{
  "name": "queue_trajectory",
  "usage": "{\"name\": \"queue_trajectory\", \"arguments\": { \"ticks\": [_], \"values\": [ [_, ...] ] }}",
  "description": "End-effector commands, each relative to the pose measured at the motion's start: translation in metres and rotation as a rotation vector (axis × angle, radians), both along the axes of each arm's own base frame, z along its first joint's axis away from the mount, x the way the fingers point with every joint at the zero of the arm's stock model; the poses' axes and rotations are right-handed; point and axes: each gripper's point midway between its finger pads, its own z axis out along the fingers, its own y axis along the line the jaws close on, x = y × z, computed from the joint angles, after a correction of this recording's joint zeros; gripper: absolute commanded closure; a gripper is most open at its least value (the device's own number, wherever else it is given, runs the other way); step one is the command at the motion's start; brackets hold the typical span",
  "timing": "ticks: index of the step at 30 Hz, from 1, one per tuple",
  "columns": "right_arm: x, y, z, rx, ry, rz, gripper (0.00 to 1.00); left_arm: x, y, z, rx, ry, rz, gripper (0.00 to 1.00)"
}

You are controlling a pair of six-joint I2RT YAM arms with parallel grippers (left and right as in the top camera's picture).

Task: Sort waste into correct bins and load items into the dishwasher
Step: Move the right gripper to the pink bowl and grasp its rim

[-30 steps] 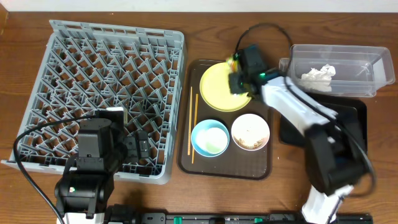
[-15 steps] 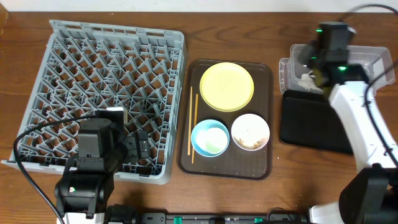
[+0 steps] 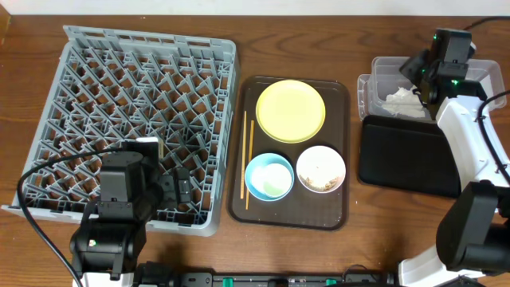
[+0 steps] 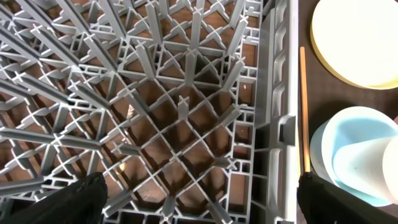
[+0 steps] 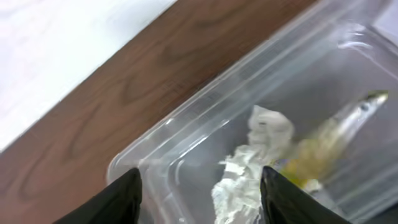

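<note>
My right gripper hangs open over the clear tub at the back right. In the right wrist view its fingertips stand wide apart, nothing between them. Below, inside the tub, lie the crumpled white paper and a blurred yellow-green wrapper. The yellow plate, blue bowl, white bowl with beige scraps and chopsticks rest on the brown serving tray. My left gripper is wide open and empty, low over the grey dish rack near its right edge.
The black tray lies just in front of the clear tub. The brown serving tray sits between the rack and the bins. From the left wrist I see the blue bowl and a chopstick beyond the rack wall.
My right arm swung from the yellow plate's back edge to over the clear tub, then its jaws opened; the wrapper it carried is now in the tub. The left arm has not moved.
</note>
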Motion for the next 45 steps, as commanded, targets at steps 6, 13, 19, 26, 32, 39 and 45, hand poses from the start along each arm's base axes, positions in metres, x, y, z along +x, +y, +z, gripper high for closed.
{"name": "queue_trajectory", "arguments": {
  "ticks": [6, 13, 19, 26, 32, 39, 45],
  "values": [
    [-0.04, 0.08, 0.047, -0.02, -0.005, 0.568, 0.32, 0.002, 0.004, 0.007, 0.007, -0.018, 0.019, 0.02],
    [-0.133, 0.145, 0.017, 0.048, 0.274, 0.948, 0.31, 0.002, 0.004, 0.007, 0.007, -0.018, 0.019, 0.02],
    [-0.186, 0.179, -0.019, -0.003, 0.47, 1.139, 0.32, 0.002, 0.004, 0.007, 0.007, -0.018, 0.019, 0.02],
    [-0.225, 0.217, -0.075, -0.064, 0.547, 1.297, 0.38, 0.002, 0.004, 0.007, 0.007, -0.017, 0.019, 0.02],
    [-0.246, 0.241, -0.104, -0.134, 0.547, 1.382, 0.46, 0.002, 0.004, 0.007, 0.007, -0.017, 0.019, 0.02],
    [-0.259, 0.261, -0.123, -0.173, 0.502, 1.447, 0.53, 0.002, 0.004, 0.007, 0.007, -0.017, 0.019, 0.02],
    [-0.261, 0.265, -0.135, -0.208, 0.48, 1.439, 0.61, 0.002, 0.004, 0.007, 0.007, -0.017, 0.019, 0.02]
  ]
}}
